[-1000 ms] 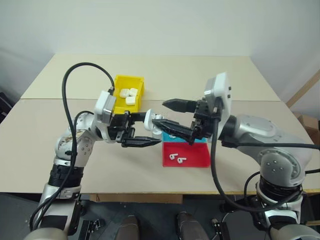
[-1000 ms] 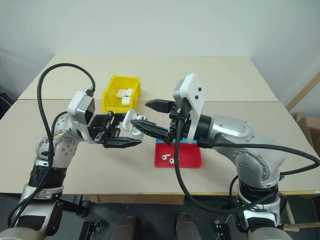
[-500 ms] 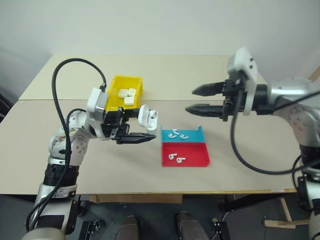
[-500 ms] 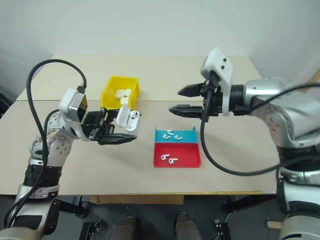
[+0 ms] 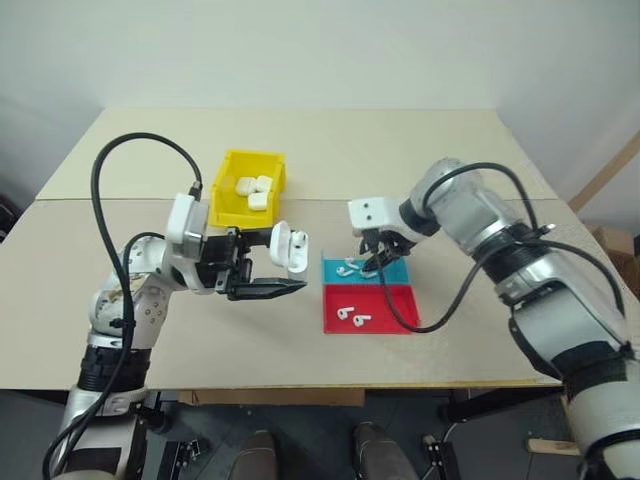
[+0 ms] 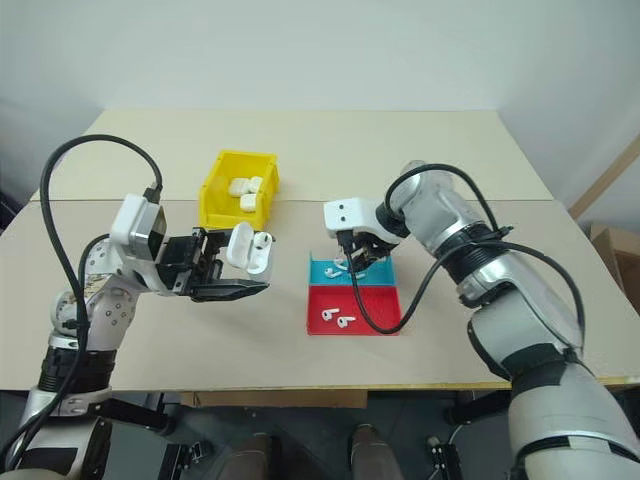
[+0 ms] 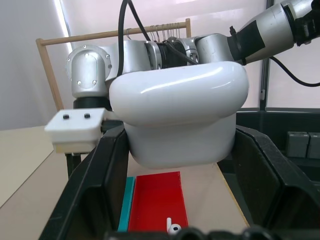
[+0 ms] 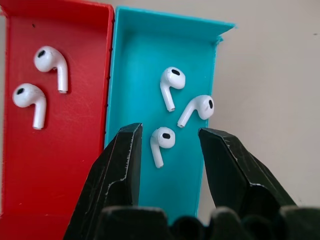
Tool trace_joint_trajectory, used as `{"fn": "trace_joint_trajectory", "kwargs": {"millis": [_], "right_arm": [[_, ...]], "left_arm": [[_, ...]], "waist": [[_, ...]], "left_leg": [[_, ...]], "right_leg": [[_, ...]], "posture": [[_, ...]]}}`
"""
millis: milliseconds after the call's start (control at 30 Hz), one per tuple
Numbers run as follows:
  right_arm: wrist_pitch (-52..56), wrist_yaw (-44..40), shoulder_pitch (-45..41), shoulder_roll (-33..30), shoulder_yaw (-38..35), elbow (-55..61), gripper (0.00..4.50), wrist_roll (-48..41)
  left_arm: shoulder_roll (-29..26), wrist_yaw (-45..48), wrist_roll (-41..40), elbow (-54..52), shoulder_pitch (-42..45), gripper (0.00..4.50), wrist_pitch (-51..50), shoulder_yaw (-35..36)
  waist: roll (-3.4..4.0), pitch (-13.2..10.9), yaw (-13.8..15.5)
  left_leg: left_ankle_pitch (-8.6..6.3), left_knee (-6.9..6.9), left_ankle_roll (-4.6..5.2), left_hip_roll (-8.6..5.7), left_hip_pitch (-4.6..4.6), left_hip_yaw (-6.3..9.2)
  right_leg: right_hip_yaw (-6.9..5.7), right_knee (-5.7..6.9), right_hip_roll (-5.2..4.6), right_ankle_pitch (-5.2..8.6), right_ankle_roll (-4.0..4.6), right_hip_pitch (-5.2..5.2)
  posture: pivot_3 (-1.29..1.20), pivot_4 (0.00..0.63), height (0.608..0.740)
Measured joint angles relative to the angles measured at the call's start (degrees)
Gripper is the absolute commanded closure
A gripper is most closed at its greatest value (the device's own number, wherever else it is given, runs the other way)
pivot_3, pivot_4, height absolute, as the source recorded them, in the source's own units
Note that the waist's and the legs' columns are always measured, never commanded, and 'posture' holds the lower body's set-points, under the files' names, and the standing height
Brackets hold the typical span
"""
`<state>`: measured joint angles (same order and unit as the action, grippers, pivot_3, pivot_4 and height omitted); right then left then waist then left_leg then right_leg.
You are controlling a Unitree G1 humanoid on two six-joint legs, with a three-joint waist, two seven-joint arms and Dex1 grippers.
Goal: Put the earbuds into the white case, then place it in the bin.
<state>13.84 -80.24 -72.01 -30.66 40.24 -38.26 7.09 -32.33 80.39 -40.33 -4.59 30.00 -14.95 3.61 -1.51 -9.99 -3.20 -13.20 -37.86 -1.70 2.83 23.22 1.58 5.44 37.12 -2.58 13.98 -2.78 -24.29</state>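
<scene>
**Right jaws bracket an earbud while the left holds the case ready**

Down at the right gripper, the jaws stand parted, one black finger on each side of a single earbud lying in the teal half of the tray. No contact yet, nothing gripped, just a neat straddle that looks set for a pinch. Two more earbuds lie just beyond it in the same teal compartment, and another pair rests in the red half beside it, so there is plenty of stock to choose from.

Out to the middle left of the head view, the left gripper is clenched on the white case, holding it up off the bench with its lid flipped open (one earbud already seems to sit inside, though that is small to judge). Held aloft and facing toward the tray, the case looks like a waiting socket, sparing the right arm a long carry.

Further back, at the upper left of the frame, the yellow bin stands open with several shut white cases already inside. It sits just behind the left arm, a short hop for the case once filled.
</scene>
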Motion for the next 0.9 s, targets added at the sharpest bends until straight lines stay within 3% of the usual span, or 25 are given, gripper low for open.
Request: {"fn": "trace_joint_trajectory", "kwargs": {"millis": [367, 767, 900], "right_arm": [[-6.4, -2.5, -2.3, 6.7, 0.1, -12.6, 2.29, 9.0], [-8.1, -2.0, -2.0, 8.6, -1.2, -14.1, 2.29, 12.0], [-8.2, -1.9, -1.7, 8.8, -1.3, -14.1, 3.14, 12.9]], "left_arm": [[-0.5, -1.0, 0.0, -1.6, -1.1, 1.69, 0.0, 0.0], [-0.9, -1.7, 0.0, -2.2, -1.6, 1.69, 0.0, 0.0], [-0.9, -2.1, 0.0, -2.3, -1.6, 1.69, 0.0, 0.0]], "waist": [[0.02, 0.0, -0.6], [0.03, 0.0, -0.7], [0.03, 0.0, -0.7]], "left_leg": [[0.00, 0.01, 0.00, 0.00, -0.04, 0.02], [0.00, 0.01, 0.00, 0.00, -0.05, 0.02], [0.00, 0.01, 0.00, 0.00, -0.05, 0.02]], "right_leg": [[0.01, 0.07, 0.02, 0.00, 0.01, -0.01], [0.01, 0.08, 0.02, 0.00, 0.01, 0.00], [0.01, 0.07, 0.02, 0.00, 0.01, 0.01]], "posture": [[0.00, 0.150, 0.740], [0.00, 0.150, 0.740], [0.00, 0.150, 0.740]]}}
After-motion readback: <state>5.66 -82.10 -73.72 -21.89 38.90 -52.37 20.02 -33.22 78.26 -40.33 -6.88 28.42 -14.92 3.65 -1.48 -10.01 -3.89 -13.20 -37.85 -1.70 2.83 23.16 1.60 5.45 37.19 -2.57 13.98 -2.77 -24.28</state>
